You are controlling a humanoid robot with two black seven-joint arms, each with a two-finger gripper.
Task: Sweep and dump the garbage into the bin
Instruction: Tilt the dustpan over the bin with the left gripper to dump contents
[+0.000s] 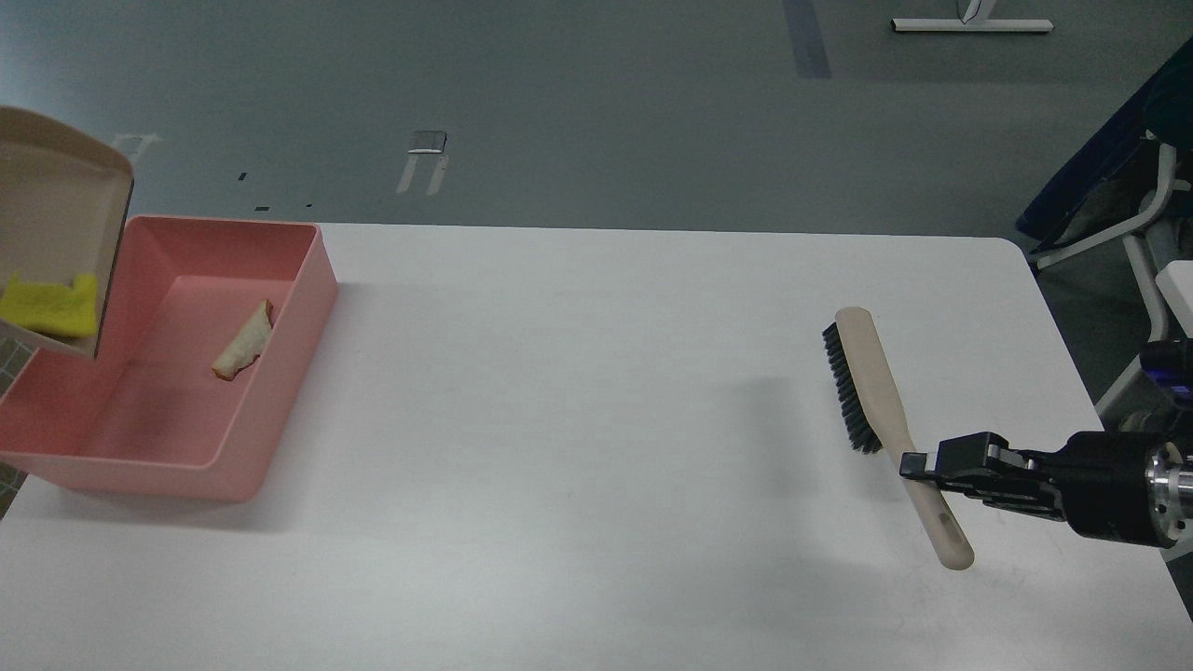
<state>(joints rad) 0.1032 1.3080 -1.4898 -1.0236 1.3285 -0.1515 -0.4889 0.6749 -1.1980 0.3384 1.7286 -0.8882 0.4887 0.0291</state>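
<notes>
The bread wedge [243, 341] is lying inside the pink bin [280, 391], at the table's nine o'clock; the yellow sponge [48, 306] is sitting above the bin's left edge.

The white surface [578, 447] lies bare from its centre out to six o'clock, a wide lane for any gripper. At nine o'clock the pink bin [280, 373] blocks the corner, with the tilted beige dustpan [56, 214] hanging over its left end. At three o'clock the brush [881, 401] slants across the way, clamped by the right gripper [918, 463].
</notes>
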